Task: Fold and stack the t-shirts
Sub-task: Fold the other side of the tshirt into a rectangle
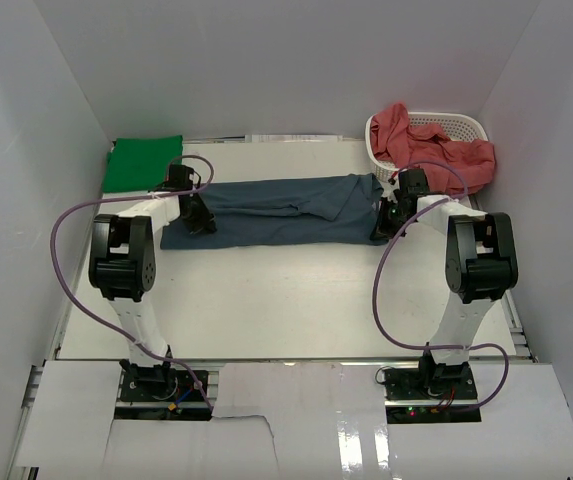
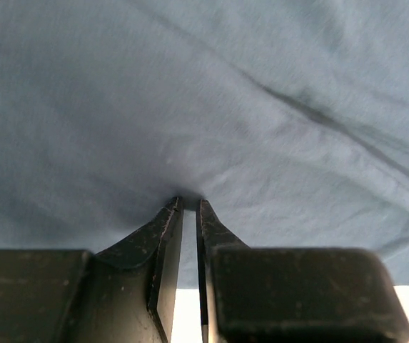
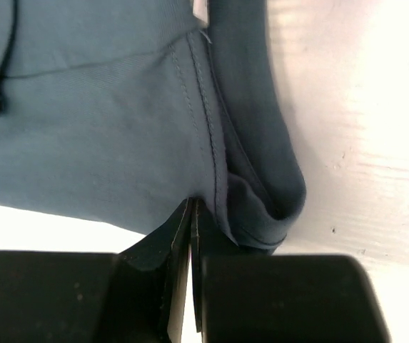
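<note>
On the table (image 1: 286, 300) you have the slate blue t-shirt (image 1: 286, 208) laid out lengthwise. Past its right end, salmon red t-shirts (image 1: 436, 150) spill from the white basket (image 1: 466, 122); past its left end lies the green t-shirt (image 1: 144, 163). Your left gripper (image 2: 190, 205) pinches its left end, and your right gripper (image 3: 191, 204) clamps its right hem.

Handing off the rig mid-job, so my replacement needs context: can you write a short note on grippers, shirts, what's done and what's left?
Left gripper shut on the left end of the blue shirt.
Right gripper shut on its right end, at the hem.
The blue shirt lies as a long band across the table between them.
Done: green shirt looks folded, far left corner.
Left: finish folding the blue shirt and stack it; red shirts wait in the basket, far right.
</note>
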`<state>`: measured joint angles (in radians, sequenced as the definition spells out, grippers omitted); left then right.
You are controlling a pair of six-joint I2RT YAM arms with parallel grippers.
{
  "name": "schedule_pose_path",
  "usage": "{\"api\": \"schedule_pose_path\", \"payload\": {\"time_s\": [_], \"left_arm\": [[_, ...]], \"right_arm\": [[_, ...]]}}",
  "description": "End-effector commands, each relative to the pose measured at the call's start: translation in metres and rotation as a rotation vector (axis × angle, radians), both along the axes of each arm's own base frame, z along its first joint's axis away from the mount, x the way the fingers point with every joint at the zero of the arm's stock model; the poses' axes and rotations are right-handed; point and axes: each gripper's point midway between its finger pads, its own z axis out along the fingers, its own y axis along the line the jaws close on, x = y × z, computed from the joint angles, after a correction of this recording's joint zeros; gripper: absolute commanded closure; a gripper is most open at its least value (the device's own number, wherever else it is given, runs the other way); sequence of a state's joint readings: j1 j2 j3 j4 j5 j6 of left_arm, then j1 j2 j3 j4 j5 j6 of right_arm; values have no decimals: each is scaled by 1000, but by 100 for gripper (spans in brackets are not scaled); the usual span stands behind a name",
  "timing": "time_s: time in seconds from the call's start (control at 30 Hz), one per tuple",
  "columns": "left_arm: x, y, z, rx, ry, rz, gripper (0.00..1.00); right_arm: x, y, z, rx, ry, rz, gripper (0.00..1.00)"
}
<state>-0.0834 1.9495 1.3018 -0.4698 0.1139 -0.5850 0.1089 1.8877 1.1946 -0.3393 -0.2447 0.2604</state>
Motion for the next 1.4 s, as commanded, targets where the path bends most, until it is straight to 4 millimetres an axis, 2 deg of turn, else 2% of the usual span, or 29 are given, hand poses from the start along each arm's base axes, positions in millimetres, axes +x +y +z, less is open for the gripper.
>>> {"api": "schedule_pose_path", "payload": {"time_s": [0.0, 0.27, 0.43, 0.53, 0.77, 1.0, 1.27, 1.37], "left_arm": [[-16, 8, 15, 43, -5, 19, 75], [-43, 22, 12, 106, 23, 37, 75], [-49, 27, 21, 133, 10, 41, 75], [-56, 28, 20, 153, 19, 43, 75], [-68, 35, 10, 212, 63, 51, 75], [-76, 41, -4, 255, 114, 75, 75], [-79, 50, -18, 314, 165, 100, 77], [-95, 55, -28, 368, 224, 110, 78]], "right_arm": [[-13, -16, -1, -72, 19, -30, 92], [-32, -25, -6, -114, 54, -32, 92], [-47, -33, -7, -155, 69, -44, 92], [-63, -37, -15, -174, 100, -48, 92], [-82, -44, -24, -206, 134, -59, 92], [-79, -46, -20, -217, 134, -65, 92], [-87, -47, -20, -219, 141, -66, 92], [-95, -48, -25, -224, 164, -66, 92]]}}
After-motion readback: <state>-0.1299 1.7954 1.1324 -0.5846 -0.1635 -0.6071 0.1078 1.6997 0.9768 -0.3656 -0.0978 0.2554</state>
